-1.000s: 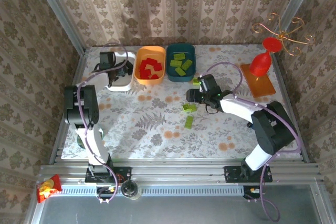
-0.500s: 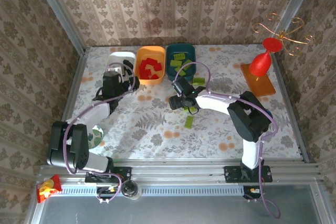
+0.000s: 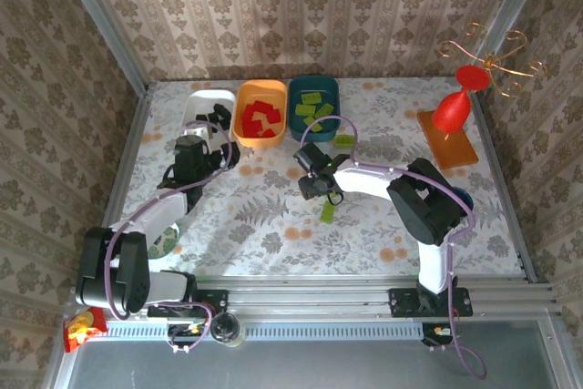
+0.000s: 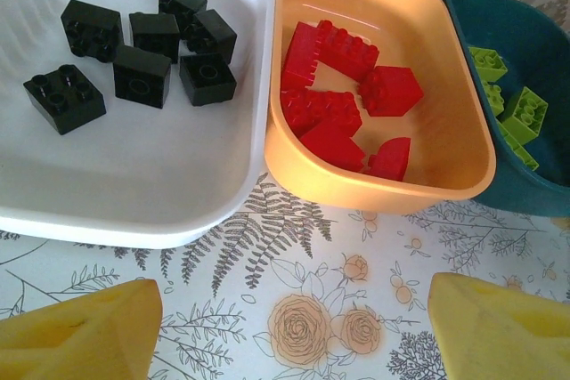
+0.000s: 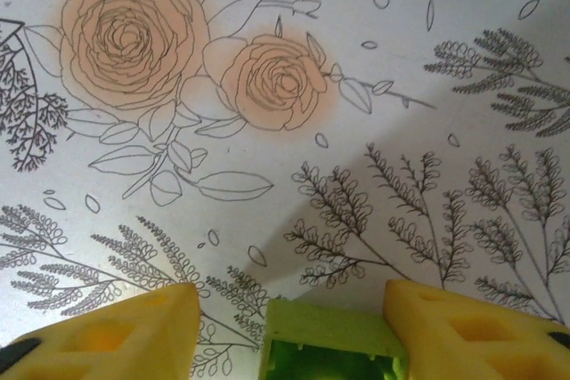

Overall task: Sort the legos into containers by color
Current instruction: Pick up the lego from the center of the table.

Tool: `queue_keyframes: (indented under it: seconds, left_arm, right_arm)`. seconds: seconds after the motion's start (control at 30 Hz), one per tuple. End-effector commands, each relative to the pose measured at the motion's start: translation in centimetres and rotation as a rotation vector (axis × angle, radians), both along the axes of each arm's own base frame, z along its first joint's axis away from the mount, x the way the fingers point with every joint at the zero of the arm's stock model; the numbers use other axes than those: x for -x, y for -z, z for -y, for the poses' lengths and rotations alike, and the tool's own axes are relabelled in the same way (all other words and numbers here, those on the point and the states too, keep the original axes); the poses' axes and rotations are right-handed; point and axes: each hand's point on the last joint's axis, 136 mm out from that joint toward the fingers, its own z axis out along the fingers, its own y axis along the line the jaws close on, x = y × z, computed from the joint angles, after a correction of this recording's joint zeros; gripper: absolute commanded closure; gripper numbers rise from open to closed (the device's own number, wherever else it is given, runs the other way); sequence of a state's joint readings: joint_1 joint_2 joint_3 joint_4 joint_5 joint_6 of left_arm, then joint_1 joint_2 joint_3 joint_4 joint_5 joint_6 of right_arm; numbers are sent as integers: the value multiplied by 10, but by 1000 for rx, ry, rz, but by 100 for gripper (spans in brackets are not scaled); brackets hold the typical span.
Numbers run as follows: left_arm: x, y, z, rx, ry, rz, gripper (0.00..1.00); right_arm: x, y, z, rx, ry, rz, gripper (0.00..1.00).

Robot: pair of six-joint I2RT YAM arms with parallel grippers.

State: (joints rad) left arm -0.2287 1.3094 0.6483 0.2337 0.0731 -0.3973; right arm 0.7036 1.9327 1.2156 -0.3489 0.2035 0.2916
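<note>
- Right hand [image 5: 292,293] is down on the desk [image 5: 267,131] with a lime brick [image 5: 329,344] sitting between its fingers. The fingers have pulled in a lot over the last second. There's still a strip of desk showing on one side of the brick, so I'd call it closing in, not pinched yet.
- From the top camera, the right hand [image 3: 314,183] has swung in from further right and now sits a bit nearer than the teal tray [image 3: 314,129].
- Left hand [image 4: 294,289] is wide open with nothing in it. It has backed off the white tray [image 4: 178,211] and opened slightly more.
- The left wrist camera shows the sorting so far. The black bricks [image 4: 138,73] are in the white tray and the red bricks [image 4: 343,86] are in the orange tray [image 4: 356,193] beside it. Next along, the lime ones [image 4: 517,113] are in the teal tray [image 4: 534,189].
- Two more lime bricks are loose on the desk. One [image 3: 344,140] lies just beside the teal tray's near right corner and the other [image 3: 328,211] lies well nearer than it.
- My read is that black and red look done and only the lime is left. This brick goes to the teal tray next if the pinch holds.
</note>
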Motion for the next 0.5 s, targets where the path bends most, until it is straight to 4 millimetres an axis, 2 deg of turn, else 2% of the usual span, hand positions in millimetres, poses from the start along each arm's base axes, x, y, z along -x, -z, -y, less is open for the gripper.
queue_keyframes:
  seconds: [0.0, 0.17, 0.3, 0.47]
  left_arm:
    - [1, 0, 5, 23, 15, 9, 20]
    - [2, -3, 6, 27, 17, 17, 20]
    - [3, -3, 7, 26, 21, 17, 20]
    - [5, -9, 11, 32, 31, 31, 20]
  right_arm:
    - [9, -5, 7, 29, 8, -5, 45]
    - [9, -3, 4, 30, 3, -13, 50]
    - [8, -7, -2, 1, -4, -9, 60]
    - [1, -29, -14, -75, -12, 35, 66]
